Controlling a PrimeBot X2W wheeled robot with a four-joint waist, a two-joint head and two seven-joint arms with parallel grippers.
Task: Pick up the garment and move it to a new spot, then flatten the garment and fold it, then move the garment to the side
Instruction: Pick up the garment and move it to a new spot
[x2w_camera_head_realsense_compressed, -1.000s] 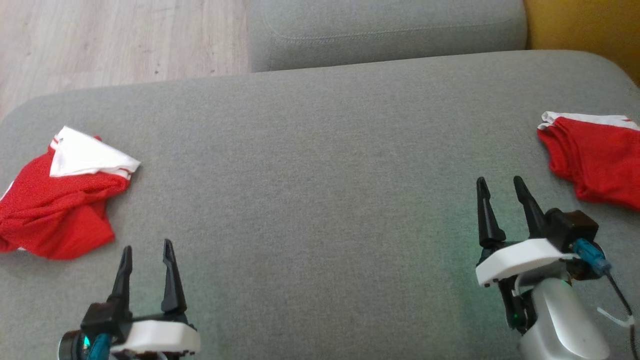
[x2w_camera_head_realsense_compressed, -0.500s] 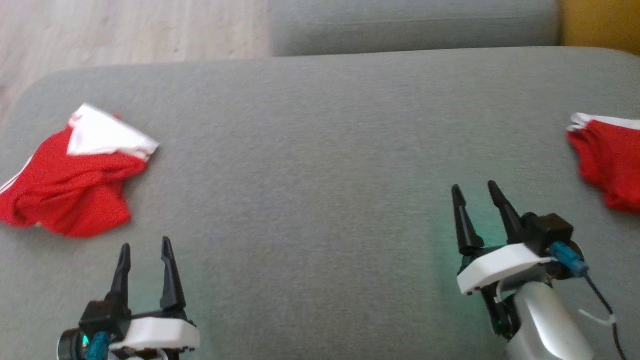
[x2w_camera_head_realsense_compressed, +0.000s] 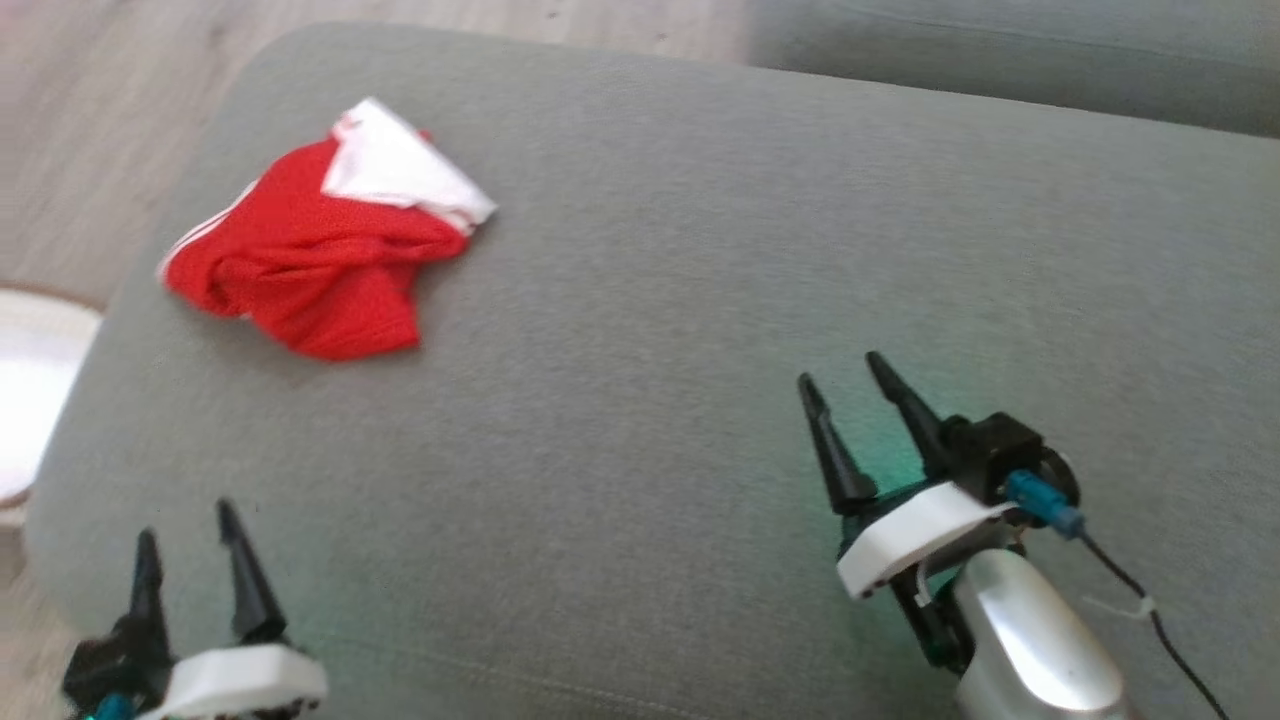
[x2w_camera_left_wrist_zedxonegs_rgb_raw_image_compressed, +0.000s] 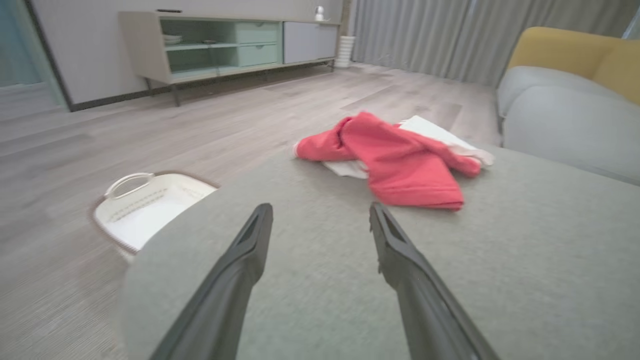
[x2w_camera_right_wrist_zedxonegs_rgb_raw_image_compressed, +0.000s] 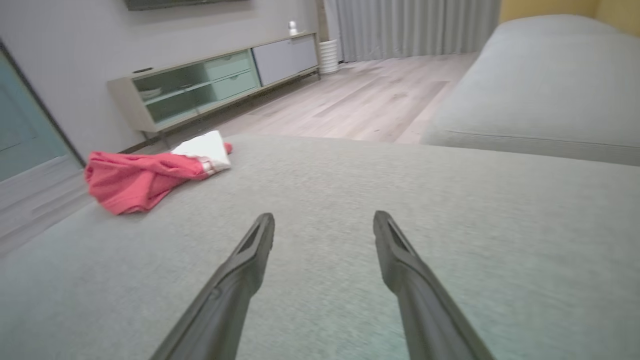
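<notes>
Far left, beside the rounded end of the grey cushion, a white basket on the wood floor; lower left, the left gripper over the cushion's edge, fingers spread apart and empty. Further right and higher up, the red-and-white garment, crumpled in a heap near the cushion's left end, well apart from both grippers and touched by neither. Right of centre, the right gripper, likewise spread wide with nothing between its fingers, low over bare grey fabric.
</notes>
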